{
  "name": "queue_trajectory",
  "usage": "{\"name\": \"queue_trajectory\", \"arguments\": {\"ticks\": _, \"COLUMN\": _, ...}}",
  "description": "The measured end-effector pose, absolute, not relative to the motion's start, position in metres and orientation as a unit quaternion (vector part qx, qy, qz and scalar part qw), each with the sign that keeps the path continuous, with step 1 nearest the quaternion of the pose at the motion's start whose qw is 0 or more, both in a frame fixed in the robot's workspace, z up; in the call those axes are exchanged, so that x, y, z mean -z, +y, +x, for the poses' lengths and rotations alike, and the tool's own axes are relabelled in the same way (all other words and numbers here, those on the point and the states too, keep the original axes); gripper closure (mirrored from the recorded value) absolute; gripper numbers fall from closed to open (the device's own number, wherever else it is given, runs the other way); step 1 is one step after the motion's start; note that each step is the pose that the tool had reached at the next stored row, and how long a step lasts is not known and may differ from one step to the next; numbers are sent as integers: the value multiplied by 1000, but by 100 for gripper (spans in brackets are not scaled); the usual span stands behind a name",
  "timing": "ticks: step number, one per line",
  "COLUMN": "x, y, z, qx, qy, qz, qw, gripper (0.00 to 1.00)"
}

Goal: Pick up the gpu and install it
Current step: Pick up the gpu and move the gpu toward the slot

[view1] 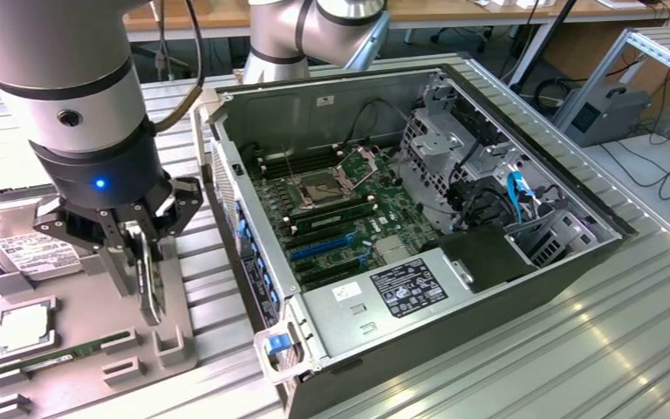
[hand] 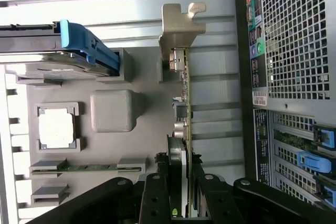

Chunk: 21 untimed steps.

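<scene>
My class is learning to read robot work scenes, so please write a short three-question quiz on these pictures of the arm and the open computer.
1. True or false: the graphics card already sits inside the computer case.
2. What is the pincer closed on? A) the memory stick B) the graphics card C) the hard drive
3. Fill in: the spare parts rest on a ___ tray, on the exterior view's left of the case.
Key: 1 false, the card is outside the case, over the tray; 2 B; 3 grey.
</scene>
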State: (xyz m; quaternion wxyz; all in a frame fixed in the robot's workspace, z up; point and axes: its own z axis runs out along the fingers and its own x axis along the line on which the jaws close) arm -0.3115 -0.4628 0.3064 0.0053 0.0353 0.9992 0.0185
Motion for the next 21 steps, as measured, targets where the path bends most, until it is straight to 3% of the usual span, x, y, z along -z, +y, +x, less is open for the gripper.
{"name": "queue_trajectory", "arguments": {"ticks": 21, "x": -349, "y": -463, "z": -311, "qx": -23, "qy": 999, "qz": 35, "qw": 5, "gripper": 73}}
